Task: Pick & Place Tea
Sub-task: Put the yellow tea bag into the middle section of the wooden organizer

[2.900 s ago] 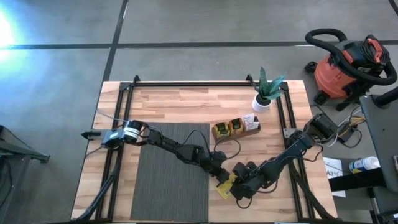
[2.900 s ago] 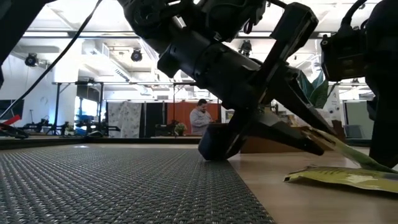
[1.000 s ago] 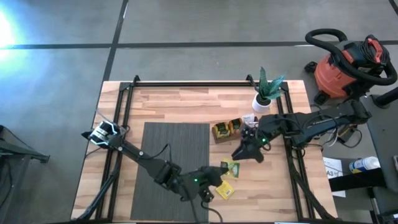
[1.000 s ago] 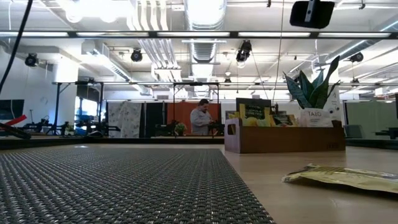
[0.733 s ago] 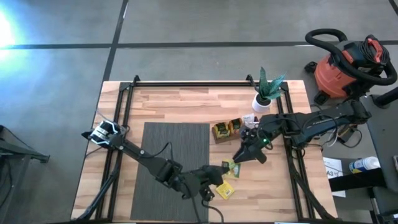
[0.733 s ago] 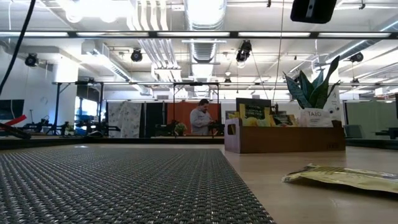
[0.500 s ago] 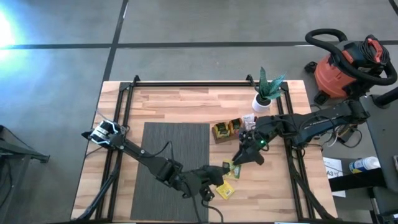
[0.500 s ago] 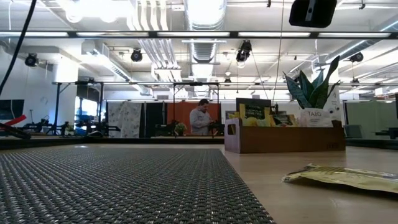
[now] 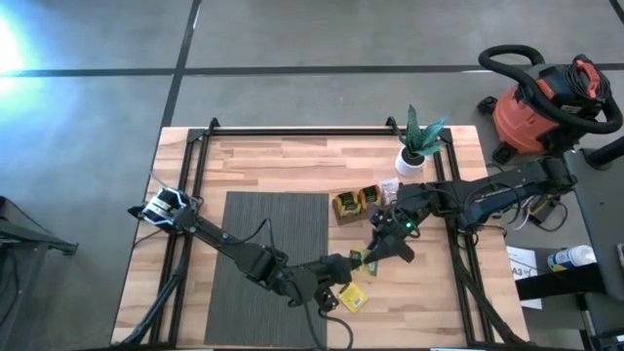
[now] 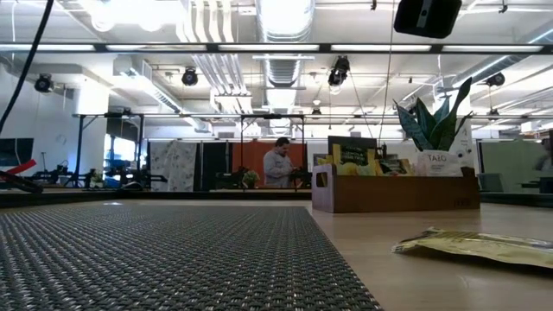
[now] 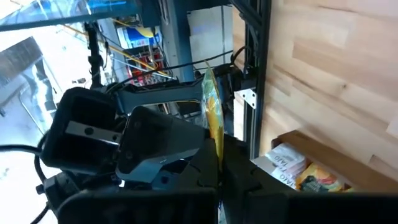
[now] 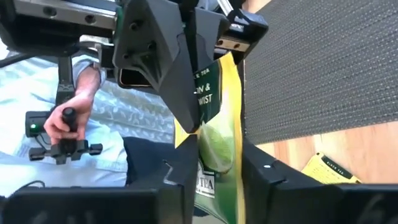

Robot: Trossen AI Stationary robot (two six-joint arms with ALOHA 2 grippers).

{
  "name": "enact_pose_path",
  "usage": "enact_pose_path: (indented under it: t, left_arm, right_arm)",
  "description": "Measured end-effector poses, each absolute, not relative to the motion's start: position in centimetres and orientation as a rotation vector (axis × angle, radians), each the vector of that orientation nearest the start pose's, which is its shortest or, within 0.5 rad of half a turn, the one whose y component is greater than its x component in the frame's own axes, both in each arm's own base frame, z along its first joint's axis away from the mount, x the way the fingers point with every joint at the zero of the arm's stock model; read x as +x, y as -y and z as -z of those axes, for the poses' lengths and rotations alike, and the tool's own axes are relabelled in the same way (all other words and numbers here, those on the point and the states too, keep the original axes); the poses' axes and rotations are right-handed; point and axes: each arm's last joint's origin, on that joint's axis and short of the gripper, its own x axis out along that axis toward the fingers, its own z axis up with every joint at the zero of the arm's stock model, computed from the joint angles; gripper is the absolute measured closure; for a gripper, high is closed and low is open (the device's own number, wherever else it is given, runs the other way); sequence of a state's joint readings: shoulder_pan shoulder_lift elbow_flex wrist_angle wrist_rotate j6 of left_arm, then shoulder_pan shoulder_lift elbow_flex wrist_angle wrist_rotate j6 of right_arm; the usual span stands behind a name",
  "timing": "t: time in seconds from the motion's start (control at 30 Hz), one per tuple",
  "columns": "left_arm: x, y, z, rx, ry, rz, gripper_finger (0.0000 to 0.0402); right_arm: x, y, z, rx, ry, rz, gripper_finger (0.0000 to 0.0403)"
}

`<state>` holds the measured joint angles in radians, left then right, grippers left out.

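Beyond the desk (image 9: 292, 161) a grey floor holds a red shop vacuum (image 9: 546, 107) off the far right corner, and the low view looks across to a lit workroom where a person (image 10: 278, 163) stands. Compared with a second ago, the right hand (image 9: 375, 252) has slid a little toward the left hand (image 9: 353, 261), and the two now meet over the bare wood just right of the dark mat (image 9: 265, 268), toward the near edge. Between them is a yellow-and-green tea sachet (image 12: 214, 137), held on edge above the desk: the left hand is pressed together on one end, and the right wrist view shows the right hand's fingers (image 12: 180, 168) flanking the other end, though whether they pinch it yet I cannot tell. Its long axis runs from one hand to the other, roughly along the near edge. A second yellow sachet (image 9: 352, 298) lies flat on the wood nearer the near edge. The brown wooden tray (image 9: 369, 201) of sachets sits mid-desk beside a potted plant (image 9: 417, 146).
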<state>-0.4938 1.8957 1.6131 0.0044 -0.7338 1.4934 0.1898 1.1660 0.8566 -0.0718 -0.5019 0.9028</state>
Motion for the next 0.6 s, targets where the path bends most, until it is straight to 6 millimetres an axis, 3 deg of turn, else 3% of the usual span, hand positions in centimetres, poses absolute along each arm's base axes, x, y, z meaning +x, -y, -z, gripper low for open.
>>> enact_pose_path:
  t: [0.23, 0.47, 0.6]
  left_arm:
    - [39.86, 19.20, -31.82, 1.571, -0.368, -0.035, 0.0372]
    - [39.85, 19.09, -31.81, 1.376, -0.372, -0.096, 0.0319]
    - [39.75, 18.78, -31.78, 1.214, -0.414, -0.237, 0.0308]
  right_arm:
    - [24.67, -6.16, -29.42, 0.882, -0.658, -0.475, 0.0386]
    - [24.62, -6.10, -29.25, 0.860, -0.664, -0.460, 0.0388]
    - [24.33, -5.76, -29.08, 0.826, -0.651, -0.351, 0.0389]
